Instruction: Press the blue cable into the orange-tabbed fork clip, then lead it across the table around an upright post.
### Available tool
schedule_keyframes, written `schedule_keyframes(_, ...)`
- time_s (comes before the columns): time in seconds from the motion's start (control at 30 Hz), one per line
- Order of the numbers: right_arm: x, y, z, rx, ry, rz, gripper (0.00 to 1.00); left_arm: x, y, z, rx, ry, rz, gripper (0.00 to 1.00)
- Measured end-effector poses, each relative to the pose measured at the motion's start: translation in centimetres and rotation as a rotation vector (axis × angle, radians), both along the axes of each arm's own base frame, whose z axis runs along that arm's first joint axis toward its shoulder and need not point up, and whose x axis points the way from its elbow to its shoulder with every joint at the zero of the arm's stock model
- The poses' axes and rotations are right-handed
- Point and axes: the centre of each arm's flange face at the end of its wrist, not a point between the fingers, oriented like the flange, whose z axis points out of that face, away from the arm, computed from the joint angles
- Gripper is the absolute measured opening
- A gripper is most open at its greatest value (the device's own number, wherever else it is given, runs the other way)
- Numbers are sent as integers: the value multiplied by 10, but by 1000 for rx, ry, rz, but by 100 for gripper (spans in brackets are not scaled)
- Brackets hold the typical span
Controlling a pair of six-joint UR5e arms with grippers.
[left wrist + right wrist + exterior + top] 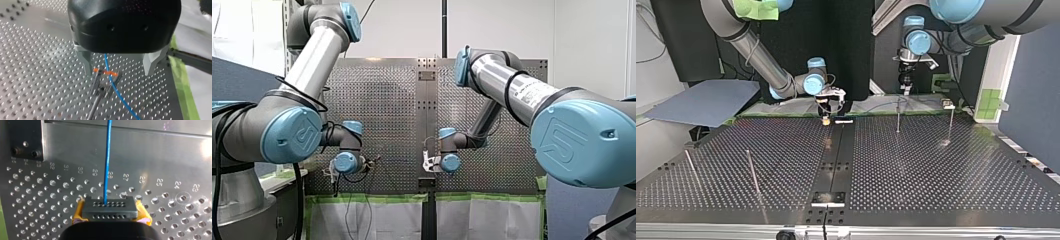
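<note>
In the left wrist view my left gripper (118, 73) stands open, its metal fingers (86, 62) wide apart on either side of the orange-tabbed fork clip (106, 73). The blue cable (113, 86) comes from under the gripper body, crosses the clip at its orange tab and runs on over the perforated plate, touching neither finger. In the right wrist view my right gripper (111, 216) has its yellow pads (78, 215) shut on a black connector block (110, 207), and the blue cable (108, 162) leads straight ahead from it. In the top view my right gripper (826, 118) is near the middle rail and my left gripper (906, 86) is further right.
Thin upright posts stand on the table in the top view, two at the far right (950, 122) and two at the near left (752, 171), (691, 167). A dark middle rail (835, 155) splits the plate. A blue-grey sheet (706, 102) lies past the far left edge.
</note>
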Motion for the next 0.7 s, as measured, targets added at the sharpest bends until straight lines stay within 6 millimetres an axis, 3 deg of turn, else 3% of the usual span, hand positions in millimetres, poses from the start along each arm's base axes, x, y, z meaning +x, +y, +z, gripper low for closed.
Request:
schedule_keyframes(0.47,0,0,0,-3,-3,0,0,-11,-24,0,24,7,-81,100)
schedule_keyframes(0.7,1,0,0,-3,-4,0,0,-6,-42,4,-5,1,-80,100)
